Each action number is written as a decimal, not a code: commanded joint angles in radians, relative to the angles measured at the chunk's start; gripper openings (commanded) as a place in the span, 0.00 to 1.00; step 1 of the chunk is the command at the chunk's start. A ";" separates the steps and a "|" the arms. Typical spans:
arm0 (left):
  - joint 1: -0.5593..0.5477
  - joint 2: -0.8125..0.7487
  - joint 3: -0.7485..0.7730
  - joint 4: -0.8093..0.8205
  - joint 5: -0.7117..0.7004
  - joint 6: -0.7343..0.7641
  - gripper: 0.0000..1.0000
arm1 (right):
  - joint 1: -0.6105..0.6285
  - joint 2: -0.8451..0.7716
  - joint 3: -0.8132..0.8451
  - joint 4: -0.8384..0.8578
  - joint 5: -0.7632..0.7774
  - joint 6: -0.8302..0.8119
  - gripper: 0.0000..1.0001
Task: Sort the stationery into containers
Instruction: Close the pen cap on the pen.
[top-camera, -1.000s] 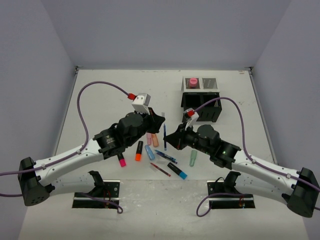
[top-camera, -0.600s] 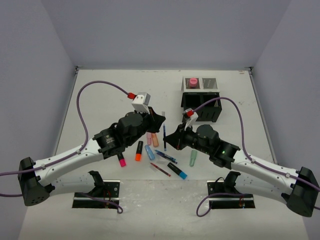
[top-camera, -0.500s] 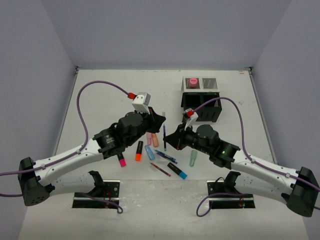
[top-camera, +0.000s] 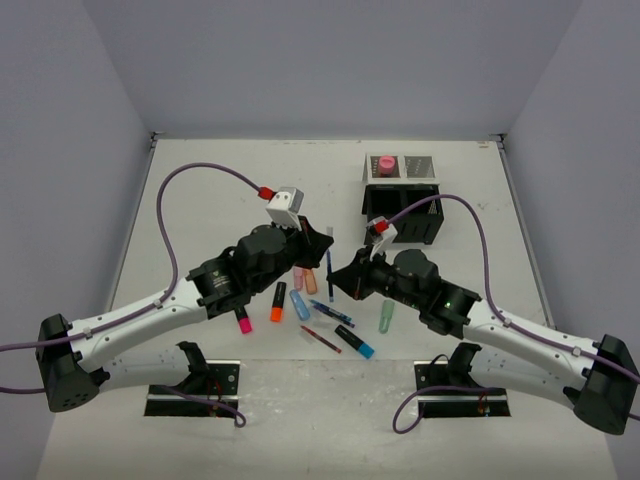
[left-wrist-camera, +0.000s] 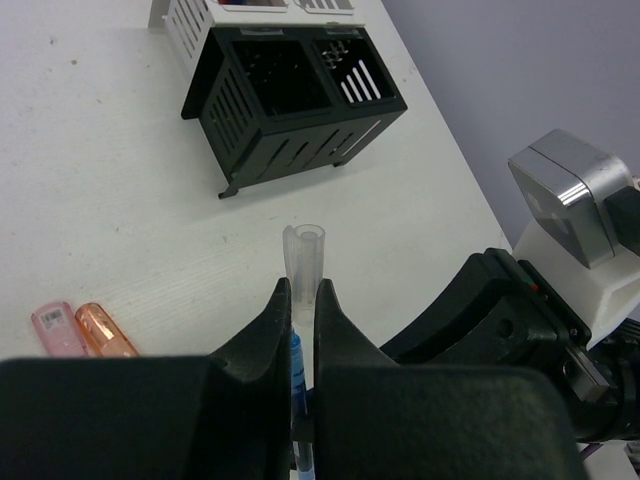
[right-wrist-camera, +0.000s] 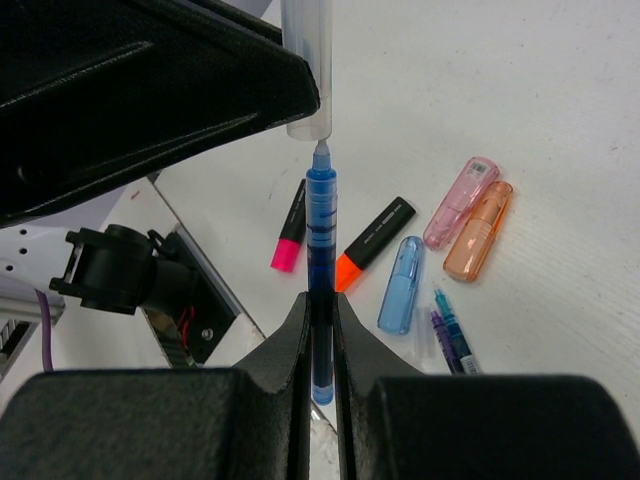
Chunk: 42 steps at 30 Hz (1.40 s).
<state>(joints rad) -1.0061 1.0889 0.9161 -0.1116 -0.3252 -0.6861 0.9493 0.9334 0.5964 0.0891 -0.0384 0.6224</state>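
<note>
**While both grippers pinch, cap and pen nearly meet**

When one looks from above, the left gripper (top-camera: 320, 242) and the right gripper (top-camera: 337, 277) come together over the middle of the table (top-camera: 230, 190). The thin blue pen (top-camera: 329, 268) stands between them. The jaws are too small here to judge. Loose highlighters (top-camera: 300, 304) lie beneath, and the organizer (top-camera: 400, 195) stands well apart, at the back, just right of centre.

From the left wrist, the left gripper's fingers (left-wrist-camera: 275, 310) are pressed together on a clear cap (left-wrist-camera: 304, 245), whose end sticks out past the tips. A little of the pen shows blue lower in the gap. I judge the cap to be very light, smooth and slippery, with a thin wall that could be crushed. A gentle pinch at its middle suits it.

From the right wrist, the right gripper (right-wrist-camera: 320, 305) pinches the pen (right-wrist-camera: 320, 220) low on its barrel. The tip points at the cap (right-wrist-camera: 306, 70), just beside its end and apparently not yet inside. The pen looks light and stiff. Held so low, its tip may wander, so I think a hold nearer the ribbed part would be steadier.
</note>
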 joint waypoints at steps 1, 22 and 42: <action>0.004 -0.014 -0.015 0.036 -0.018 0.022 0.00 | 0.006 -0.028 0.021 0.031 0.028 0.010 0.00; 0.004 0.011 0.048 0.015 -0.080 0.027 0.00 | 0.006 -0.009 0.019 0.035 0.008 0.022 0.00; 0.004 0.017 0.024 0.051 -0.044 0.023 0.00 | 0.006 -0.031 0.034 -0.003 0.035 0.011 0.00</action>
<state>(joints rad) -1.0061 1.1016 0.9236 -0.1131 -0.3723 -0.6853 0.9493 0.9255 0.5964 0.0853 -0.0349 0.6292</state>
